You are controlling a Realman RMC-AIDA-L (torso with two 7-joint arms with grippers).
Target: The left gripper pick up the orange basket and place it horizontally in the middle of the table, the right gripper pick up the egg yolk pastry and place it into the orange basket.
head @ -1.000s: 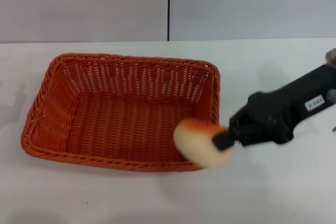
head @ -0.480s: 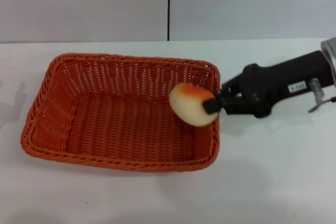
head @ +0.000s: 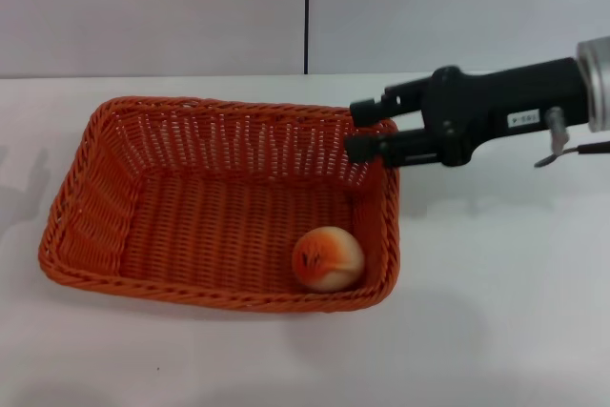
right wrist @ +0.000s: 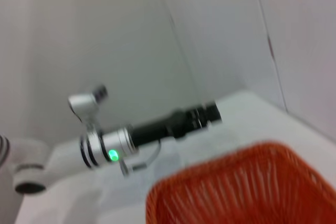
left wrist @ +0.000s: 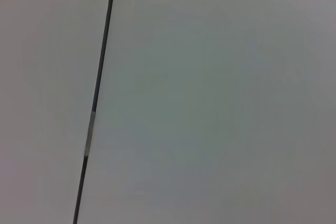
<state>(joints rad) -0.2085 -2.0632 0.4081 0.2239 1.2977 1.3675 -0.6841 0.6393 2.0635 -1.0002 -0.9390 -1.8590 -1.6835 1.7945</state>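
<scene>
The orange basket (head: 214,212) lies lengthwise on the white table (head: 496,321), slightly left of the middle; one corner of the basket (right wrist: 252,187) shows in the right wrist view. Inside it, close to the near right corner, the egg yolk pastry (head: 327,258) rests on the basket floor with its brown top tilted sideways. My right gripper (head: 360,128) hangs open and empty over the basket's far right corner, above and behind the pastry. In the right wrist view my left gripper (right wrist: 203,115) is held above the table beyond the basket, well away from it.
A grey wall with a dark vertical seam (head: 306,11) stands right behind the table's back edge. The left wrist view holds only that wall and the seam (left wrist: 97,98). Bare tabletop lies in front and to the right of the basket.
My right gripper carried the pastry over the basket's right rim, opened and let it go. The pastry now lies in the basket, and the gripper has moved toward the far right corner.
</scene>
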